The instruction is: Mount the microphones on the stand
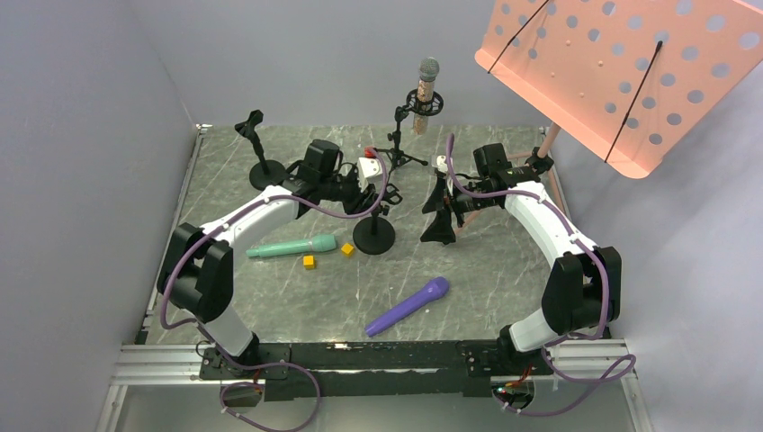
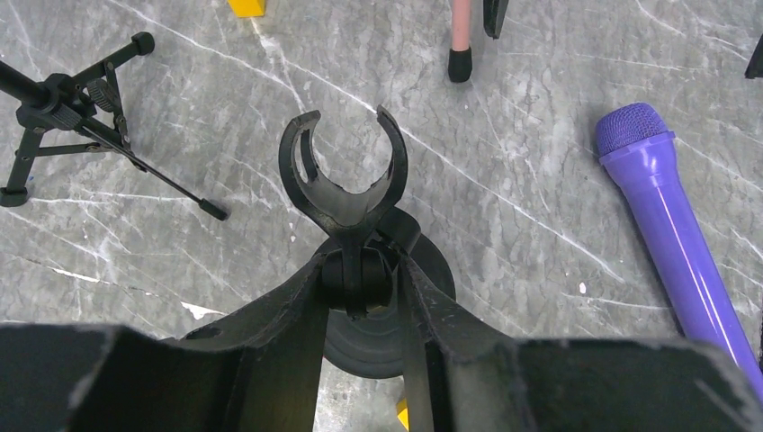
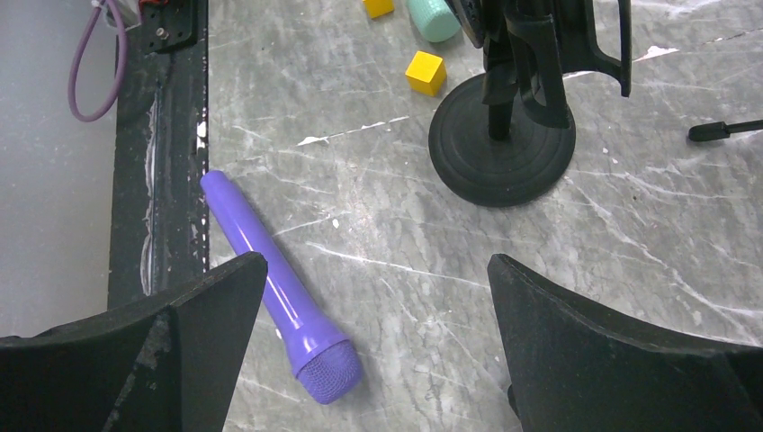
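My left gripper [image 1: 369, 194] [image 2: 360, 272] is shut on the neck of a black round-base stand [image 1: 373, 236], just under its empty U-shaped clip [image 2: 342, 175]. The purple microphone [image 1: 409, 306] [image 3: 270, 274] lies flat on the table near the front, below and left of my open right gripper [image 1: 441, 212] [image 3: 375, 259], which holds nothing. The teal-green microphone [image 1: 292, 247] lies flat left of the held stand. The pinkish-copper microphone [image 1: 425, 97] stands upright in a tripod stand [image 1: 400, 148] at the back.
A second round-base stand [image 1: 261, 164] stands at the back left. Two yellow cubes [image 1: 309, 262] [image 1: 347, 249] lie by the teal microphone. A pink perforated music stand [image 1: 621, 72] overhangs the back right; its pole foot [image 2: 460, 63] is beyond the clip.
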Robot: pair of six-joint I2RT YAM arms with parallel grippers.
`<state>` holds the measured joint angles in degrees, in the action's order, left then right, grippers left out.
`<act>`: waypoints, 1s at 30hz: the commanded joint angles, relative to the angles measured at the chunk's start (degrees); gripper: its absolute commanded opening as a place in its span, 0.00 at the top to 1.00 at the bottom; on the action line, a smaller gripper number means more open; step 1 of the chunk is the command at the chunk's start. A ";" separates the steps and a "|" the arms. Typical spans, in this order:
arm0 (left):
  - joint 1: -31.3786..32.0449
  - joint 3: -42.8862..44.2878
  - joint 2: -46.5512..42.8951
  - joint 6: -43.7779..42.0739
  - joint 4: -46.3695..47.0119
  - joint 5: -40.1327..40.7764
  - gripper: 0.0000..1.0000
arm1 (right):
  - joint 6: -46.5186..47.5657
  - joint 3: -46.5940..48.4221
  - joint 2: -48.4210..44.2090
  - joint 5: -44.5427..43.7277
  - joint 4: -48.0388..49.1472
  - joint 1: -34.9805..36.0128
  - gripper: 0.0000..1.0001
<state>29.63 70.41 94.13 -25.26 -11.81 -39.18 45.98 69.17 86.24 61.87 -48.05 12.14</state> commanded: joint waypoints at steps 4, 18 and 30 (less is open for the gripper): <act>0.34 2.50 0.32 -1.83 0.82 -2.51 0.63 | 2.02 2.07 -1.44 1.68 -0.32 -0.28 0.00; -3.97 14.60 5.45 -16.11 -18.87 -13.88 0.85 | 2.10 2.04 -1.58 1.91 -0.51 -0.28 0.00; -9.14 28.52 12.53 -38.13 -42.56 -20.75 0.83 | 2.03 2.02 -1.21 2.10 -0.49 -0.28 0.00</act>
<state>20.47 94.26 106.63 -52.18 -46.30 -51.83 46.13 69.19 86.24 61.93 -48.42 12.14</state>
